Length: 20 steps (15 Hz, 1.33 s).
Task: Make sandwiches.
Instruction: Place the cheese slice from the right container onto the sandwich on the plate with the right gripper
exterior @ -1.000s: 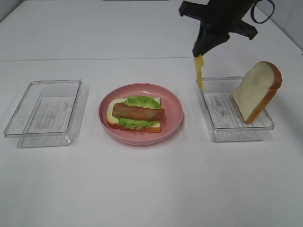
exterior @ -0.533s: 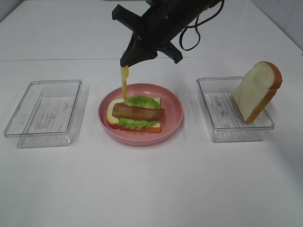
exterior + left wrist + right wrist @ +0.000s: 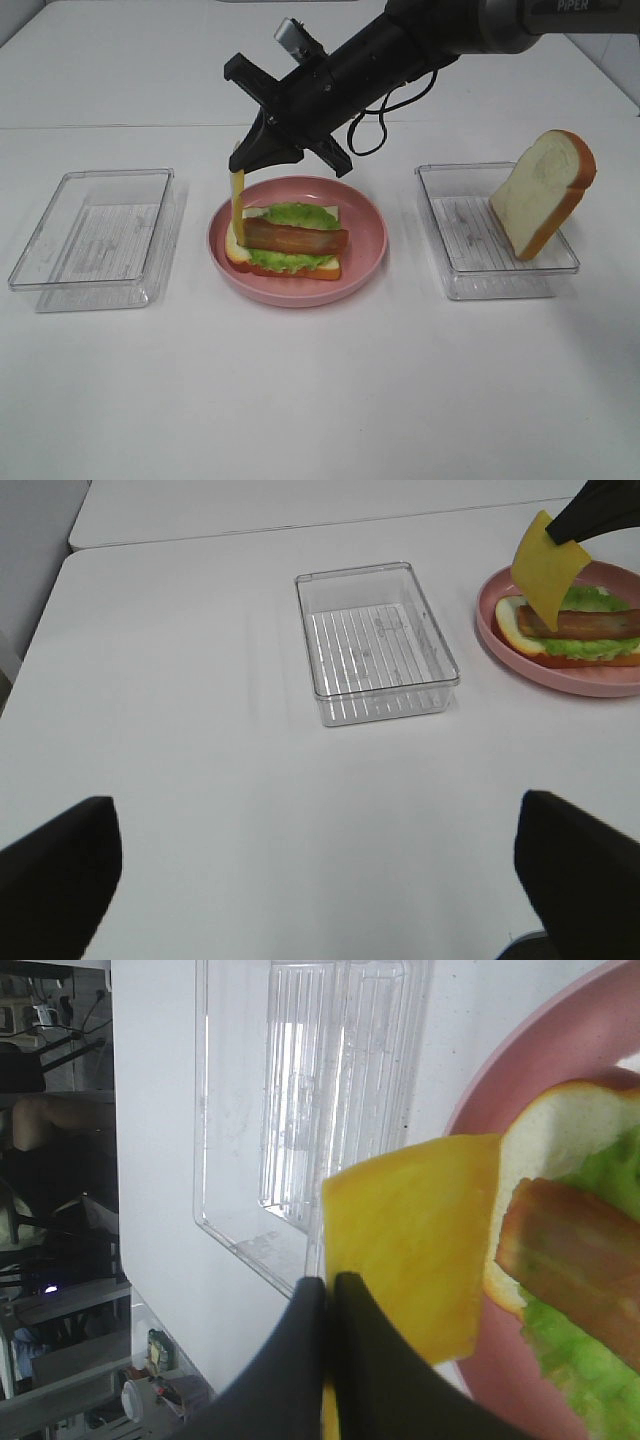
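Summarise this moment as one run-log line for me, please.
right gripper: shut on cheese square, over plate | left gripper: open | bread slice: leaning in tray

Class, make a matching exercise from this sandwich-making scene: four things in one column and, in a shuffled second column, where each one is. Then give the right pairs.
Things
1. cheese square
2. bacon strip
3. loose bread slice
4. pink plate

Places
A. standing on edge in the right clear tray
B. just right of the left clear tray
C. hanging from the shut right tool
D. lying on the lettuce

Pairs: 1-C, 2-D, 3-A, 4-B
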Each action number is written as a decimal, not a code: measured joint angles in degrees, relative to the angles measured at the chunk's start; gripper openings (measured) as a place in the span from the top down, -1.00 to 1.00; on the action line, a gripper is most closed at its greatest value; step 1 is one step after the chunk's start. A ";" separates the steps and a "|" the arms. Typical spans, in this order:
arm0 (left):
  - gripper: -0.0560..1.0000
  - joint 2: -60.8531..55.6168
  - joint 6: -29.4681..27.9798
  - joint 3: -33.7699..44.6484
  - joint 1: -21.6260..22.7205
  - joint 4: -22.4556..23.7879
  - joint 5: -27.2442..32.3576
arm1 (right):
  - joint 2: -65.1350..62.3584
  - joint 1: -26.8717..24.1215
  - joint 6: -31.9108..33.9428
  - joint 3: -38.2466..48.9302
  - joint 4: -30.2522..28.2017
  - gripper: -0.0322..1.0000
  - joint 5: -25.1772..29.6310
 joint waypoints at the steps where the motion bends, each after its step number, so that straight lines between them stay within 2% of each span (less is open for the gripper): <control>1: -0.98 0.00 0.00 0.00 0.00 0.06 0.00 | 0.00 0.00 0.00 0.00 -1.26 0.89 0.00; 7: -0.98 0.00 0.00 0.00 0.00 0.11 0.00 | 0.00 0.00 0.69 0.40 -4.01 0.89 -1.20; 12: -0.98 0.00 0.00 0.00 0.00 0.17 0.00 | 0.00 0.00 0.74 4.81 -4.01 0.89 -3.09; 15: -0.98 0.00 0.00 0.00 0.00 0.17 0.00 | 0.11 0.00 0.63 5.67 -6.59 0.89 -3.50; 19: -0.98 0.00 0.00 0.00 -0.06 0.17 0.00 | 0.06 0.00 0.97 5.67 -14.78 0.89 -4.87; 20: -0.98 0.00 0.00 0.00 -0.06 0.17 0.00 | 0.06 0.00 2.18 5.67 -19.60 0.89 -5.96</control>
